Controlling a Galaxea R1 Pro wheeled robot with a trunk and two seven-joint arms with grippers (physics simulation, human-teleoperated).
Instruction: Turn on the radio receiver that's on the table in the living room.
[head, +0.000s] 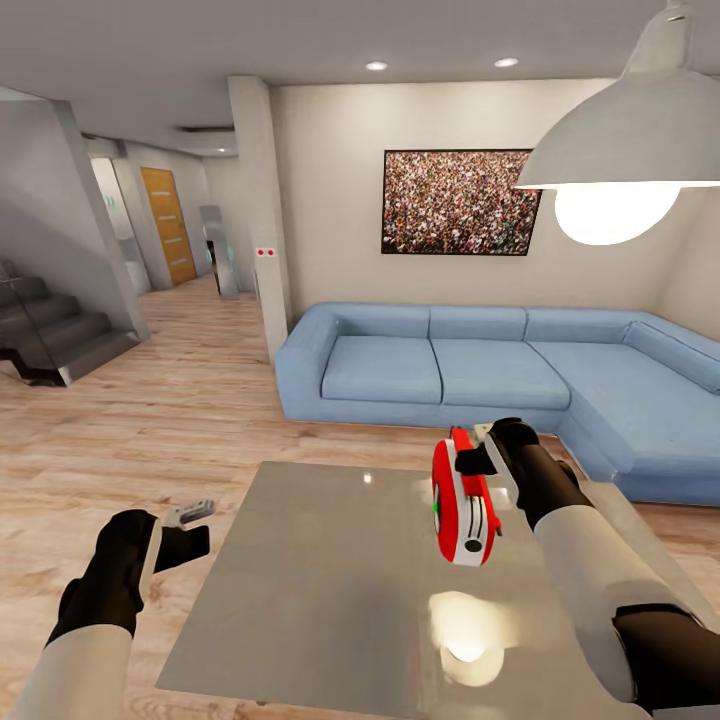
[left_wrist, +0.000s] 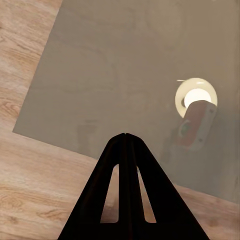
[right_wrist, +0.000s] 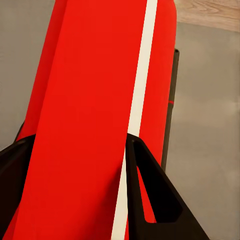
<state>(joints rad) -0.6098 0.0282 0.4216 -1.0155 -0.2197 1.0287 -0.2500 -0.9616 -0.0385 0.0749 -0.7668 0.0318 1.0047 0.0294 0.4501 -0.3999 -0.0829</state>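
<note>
Radio receiver (head: 464, 503) held up off the grey counter (head: 300, 590), clamped in right pincer (head: 478, 452), w/ fingers (right_wrist: 150, 195) either side of red body and white stripe. Prob. lifted to bring dial/switch within reach; whether on yet can't be told. Left pincer (head: 190, 516) pressed closed, empty, parked over counter's left edge, well apart from radio. Blue sofa (head: 480, 370) beyond.

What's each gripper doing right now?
Left gripper: shut, empty, over the table edge.
Right gripper: shut on the radio receiver.
</note>
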